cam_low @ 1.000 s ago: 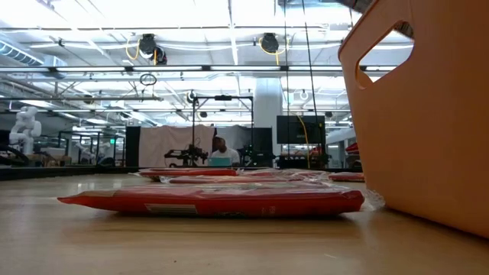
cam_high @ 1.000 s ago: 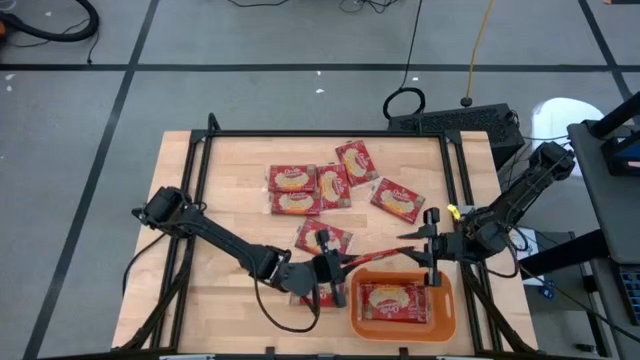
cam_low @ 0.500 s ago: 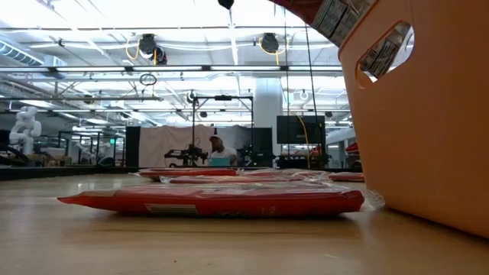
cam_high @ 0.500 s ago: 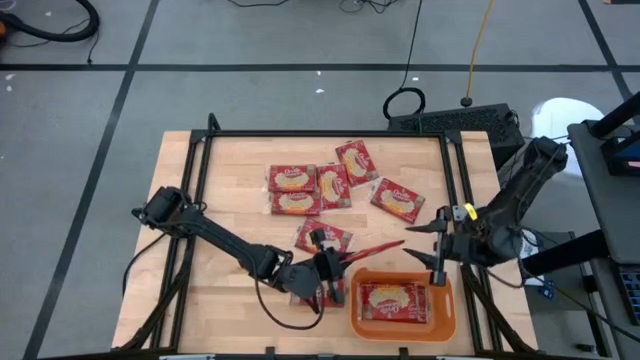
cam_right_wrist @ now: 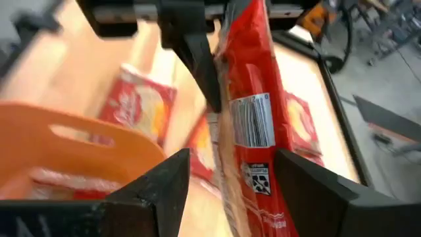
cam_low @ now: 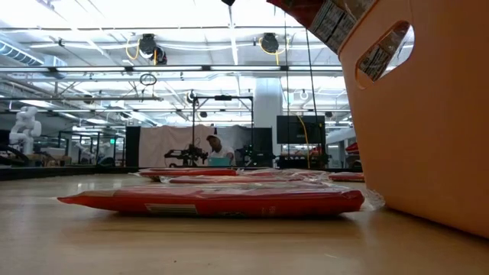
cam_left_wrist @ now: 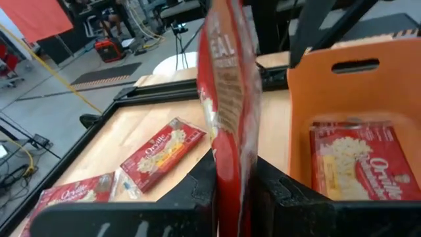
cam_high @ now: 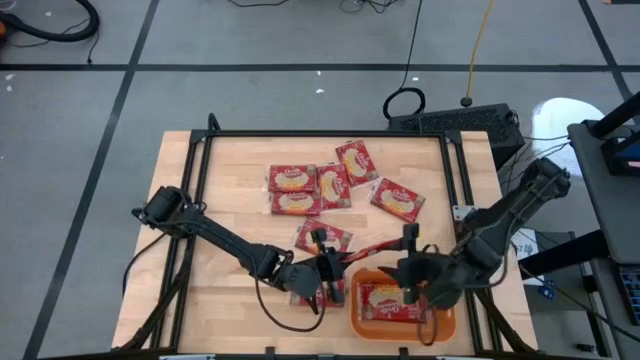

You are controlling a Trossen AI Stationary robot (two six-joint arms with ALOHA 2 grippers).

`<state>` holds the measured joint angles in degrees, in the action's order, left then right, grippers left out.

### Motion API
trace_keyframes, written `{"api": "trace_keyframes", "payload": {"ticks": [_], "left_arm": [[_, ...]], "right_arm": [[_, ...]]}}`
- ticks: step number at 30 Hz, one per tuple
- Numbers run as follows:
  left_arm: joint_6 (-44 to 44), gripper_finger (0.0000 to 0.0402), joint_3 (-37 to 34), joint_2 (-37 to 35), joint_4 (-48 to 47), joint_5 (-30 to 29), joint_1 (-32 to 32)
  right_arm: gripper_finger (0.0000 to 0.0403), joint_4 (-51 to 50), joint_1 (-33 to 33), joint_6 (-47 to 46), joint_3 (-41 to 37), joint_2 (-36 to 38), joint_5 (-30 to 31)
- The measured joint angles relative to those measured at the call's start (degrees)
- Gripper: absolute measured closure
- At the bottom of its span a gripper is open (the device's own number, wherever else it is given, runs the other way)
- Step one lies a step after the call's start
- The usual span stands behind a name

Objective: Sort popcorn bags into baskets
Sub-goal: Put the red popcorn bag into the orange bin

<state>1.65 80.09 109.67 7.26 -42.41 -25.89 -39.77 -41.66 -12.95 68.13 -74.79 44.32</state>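
Wooden table (cam_high: 230,200) holding six loose popcorn bags (cam_high: 294,190) toward twelve o'clock, one lying in the orange basket (cam_high: 357,322) at five o'clock, while the left gripper (cam_high: 335,275) is pinching another bag (cam_high: 372,248) edge-up between the right gripper's (cam_high: 407,270) spread fingers.

site: robotics lab | evidence: ceiling strip lights (cam_low: 114,30), white humanoid robot (cam_low: 23,126), floor cables (cam_high: 405,100)

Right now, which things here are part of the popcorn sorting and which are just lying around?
Part of the job:
held bag, pinched in left claw
right claw, open around it
table bags
basket, one bag inside

Lying about:
floor cables
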Motion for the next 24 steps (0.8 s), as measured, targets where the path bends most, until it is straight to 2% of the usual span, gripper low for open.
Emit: {"api": "trace_keyframes", "payload": {"ticks": [4,9,17,24], "left_arm": [[-0.97,0.0353,0.00,-0.02,-2.53,0.43,-0.24],[-2.97,0.0353,-0.07,-0.02,-5.51,1.25,-0.64],[-5.39,0.0353,-0.04,-0.04,-8.60,1.24,-0.79],[-5.10,0.0353,-0.02,-0.04,-8.19,1.18,-0.83]], "right_arm": [[0.0188,-5.35,2.23,0.97,5.49,-4.95,-3.18],[0.0188,-6.77,3.31,1.46,7.60,-7.46,-8.14],[0.0188,-6.68,2.64,-1.10,8.14,-6.35,-8.53],[0.0188,-7.63,3.29,0.40,8.05,-6.58,-8.40]]}}
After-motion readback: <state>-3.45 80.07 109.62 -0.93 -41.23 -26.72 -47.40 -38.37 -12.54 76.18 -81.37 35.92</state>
